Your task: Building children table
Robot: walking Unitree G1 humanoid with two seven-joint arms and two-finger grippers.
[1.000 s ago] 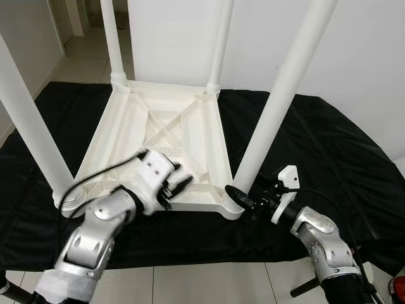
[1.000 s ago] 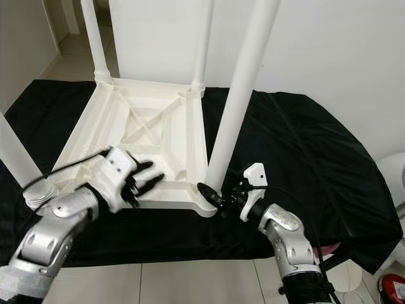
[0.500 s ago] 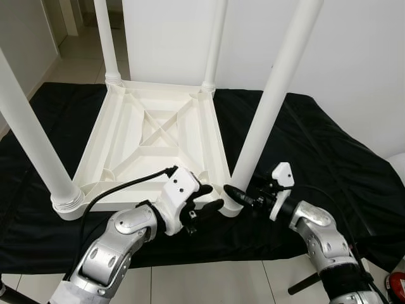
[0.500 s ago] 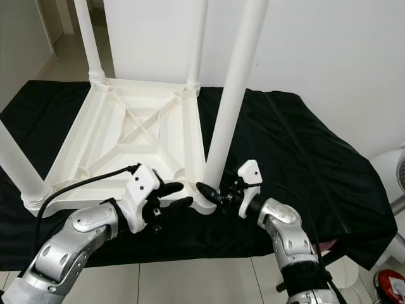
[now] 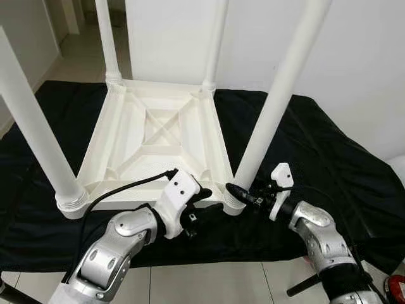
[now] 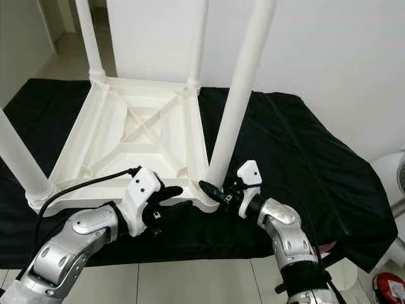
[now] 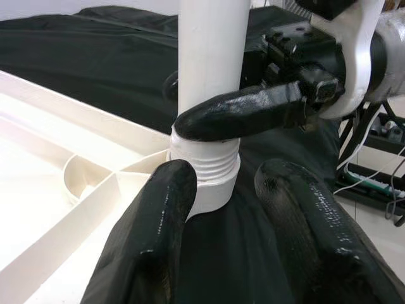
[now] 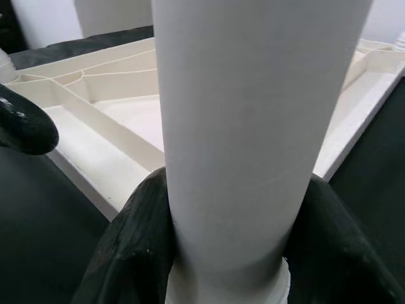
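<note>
Right gripper (image 5: 235,192): jaws clamped around the near-right table leg (image 5: 276,104).
Left gripper (image 5: 204,201): jaws apart, just beside that leg's threaded base.
Upturned tabletop (image 5: 152,139): on black cloth (image 5: 329,152).

No legible text or labels anywhere.

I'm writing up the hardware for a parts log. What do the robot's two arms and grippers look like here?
Both arms are jointed silver metal shells. Each wrist ends in a white plastic housing carrying two long, glossy black fingers with rounded tips. The left gripper has a black cable looping from its housing back along the forearm. The right gripper has a white fin-shaped bracket and dark mechanical parts behind its fingers.
</note>
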